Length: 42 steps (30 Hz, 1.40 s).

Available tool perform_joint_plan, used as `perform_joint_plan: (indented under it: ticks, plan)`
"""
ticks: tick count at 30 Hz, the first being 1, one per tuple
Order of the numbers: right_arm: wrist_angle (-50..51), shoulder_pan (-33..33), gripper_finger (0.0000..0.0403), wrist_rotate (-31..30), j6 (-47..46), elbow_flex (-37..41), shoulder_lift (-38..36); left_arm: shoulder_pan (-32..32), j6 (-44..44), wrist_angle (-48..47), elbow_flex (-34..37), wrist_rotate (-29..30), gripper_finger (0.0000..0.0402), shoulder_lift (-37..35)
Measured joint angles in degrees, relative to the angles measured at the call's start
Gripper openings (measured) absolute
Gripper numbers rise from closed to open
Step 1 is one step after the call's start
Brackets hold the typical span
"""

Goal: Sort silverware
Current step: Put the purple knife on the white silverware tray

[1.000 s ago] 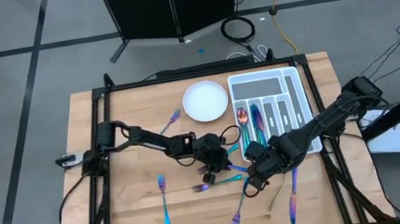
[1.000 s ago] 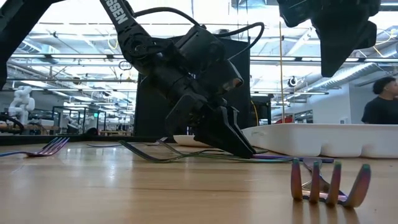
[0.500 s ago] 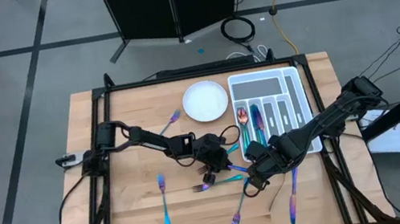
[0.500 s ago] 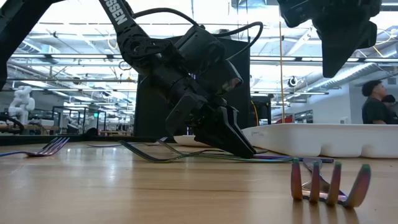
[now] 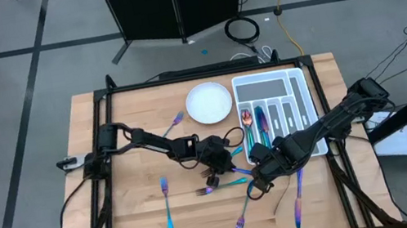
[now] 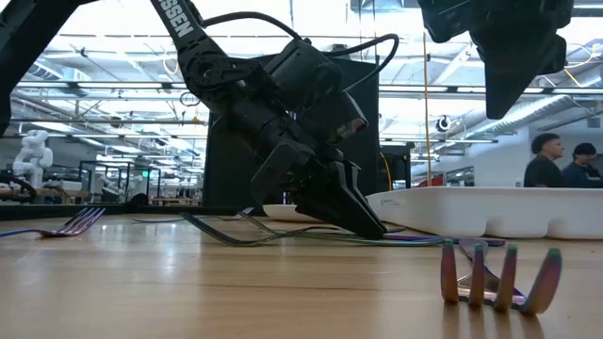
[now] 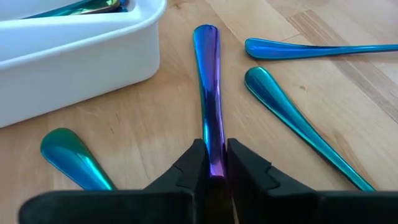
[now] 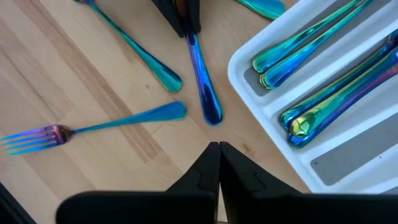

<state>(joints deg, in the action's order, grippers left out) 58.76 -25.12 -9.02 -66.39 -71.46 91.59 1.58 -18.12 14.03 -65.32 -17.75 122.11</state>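
Nothing on the table (image 5: 130, 217) has shifted; only the left gripper (image 7: 211, 163) has tightened, fingers now clamped on a handle (image 7: 208, 93) lying flat beside the tray (image 5: 300, 89). Judgement: grasp made, lift pending. Right gripper (image 8: 217, 155) hovers nearby, fingers together, empty. Whether the held piece is fork, spoon or knife is hidden.

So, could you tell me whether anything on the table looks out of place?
Yes: several pieces of silverware lie scattered at odd angles on the table instead of in the tray. The left pincer grips one handle.
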Motion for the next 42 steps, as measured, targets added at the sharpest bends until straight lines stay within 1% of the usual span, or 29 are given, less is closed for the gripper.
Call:
perform_joint_plan:
  ticks: [3, 11, 22, 25, 28, 33, 35, 39, 42]
  plan:
    - [0.0, 0.0, 0.0, 0.0, 0.01, 0.0, 0.0, 0.0, -0.03, -0.01, 0.0, 0.01, 0.0053, -0.01]
    - [-0.02, -0.02, 0.0, 0.0, 0.0, 0.0, 0.0, -0.02, -0.06, -0.29, 0.04, -0.04, 0.0051, -0.36]
    - [-1.76, 0.04, 0.0, -0.46, 2.49, -0.02, 0.0, -0.17, 1.35, -1.77, 0.13, -2.85, 0.005, -1.16]
    - [-4.42, 0.07, 0.0, -0.5, 4.31, -0.02, 0.0, -0.39, 2.81, -2.09, 0.11, -4.33, 0.005, -1.25]
    - [-8.22, 0.05, 0.0, -1.12, 6.66, -0.02, 0.0, -1.12, 6.0, -2.43, 0.13, -8.42, 0.0049, -1.56]
    - [-16.76, 0.04, 0.0, -1.53, 13.08, 0.76, 0.22, -2.81, 10.61, -2.58, 0.15, -14.56, 0.0049, -1.56]
    - [-20.14, 0.04, 0.0, -1.42, 13.42, 3.27, 0.26, -3.6, 11.75, -3.38, 0.15, -15.02, 0.0049, -1.56]
    - [-29.47, 0.04, 0.0, -1.14, 10.29, 10.29, 0.35, -4.83, 11.86, -4.64, 0.13, -15.55, 0.0049, -1.67]
    - [-34.78, 0.03, 0.0011, -1.57, 10.41, 14.5, 0.52, -5.52, 11.87, -5.49, 0.11, -16.25, 0.0049, -1.72]
